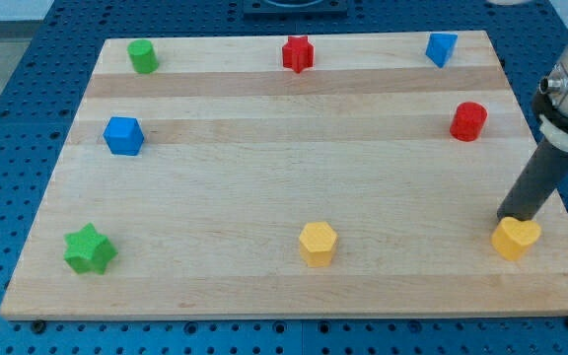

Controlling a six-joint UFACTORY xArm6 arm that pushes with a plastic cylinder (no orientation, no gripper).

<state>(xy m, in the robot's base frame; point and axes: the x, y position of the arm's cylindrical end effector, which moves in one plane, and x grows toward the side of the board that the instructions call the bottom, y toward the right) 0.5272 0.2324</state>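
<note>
My tip (pixel 512 219) stands at the lower right of the wooden board (pixel 294 168), right at the top edge of a yellow block (pixel 515 238), touching it or nearly so. The dark rod rises from there toward the view's upper right. A red cylinder (pixel 468 121) lies above it. A yellow hexagonal block (pixel 318 243) sits to the left along the bottom.
A green star (pixel 89 248) sits at the lower left and a blue cube (pixel 123 135) at the left. Along the top stand a green block (pixel 143 56), a red star (pixel 298 53) and a blue block (pixel 441 48). Blue perforated table surrounds the board.
</note>
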